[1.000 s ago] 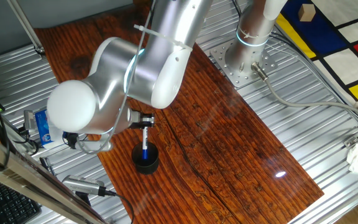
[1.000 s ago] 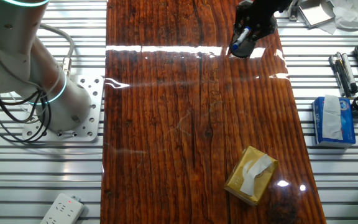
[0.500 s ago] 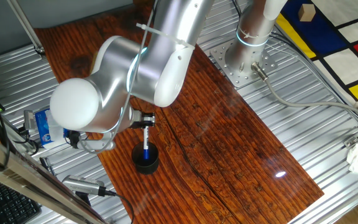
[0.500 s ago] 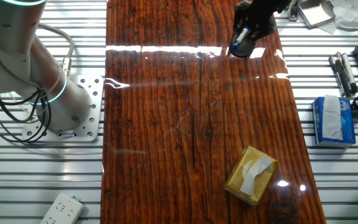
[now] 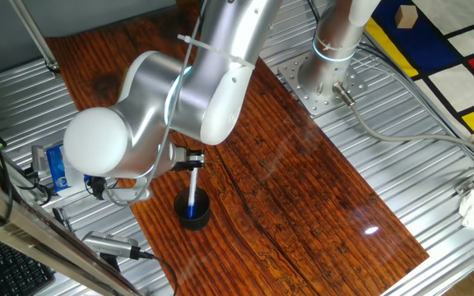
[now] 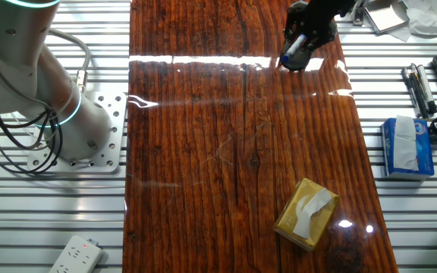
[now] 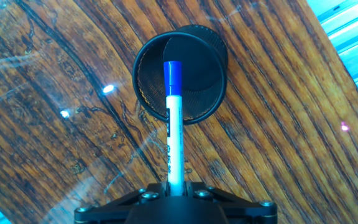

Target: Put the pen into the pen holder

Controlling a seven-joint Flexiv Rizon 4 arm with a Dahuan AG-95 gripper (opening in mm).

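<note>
A glossy dark reddish wooden board (image 6: 234,152) is lying across a ribbed silver metal tabletop (image 6: 423,220), catching bright overhead light glare.

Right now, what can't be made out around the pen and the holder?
- One fixed view: the fingers are small and dark, gripping the pen above the holder.
- Other fixed view: pen and holder are small, partly under the dark hand.
- Hand view: fingers cut off at the bottom edge; whether the pen tip touches the holder's floor is unclear.
</note>
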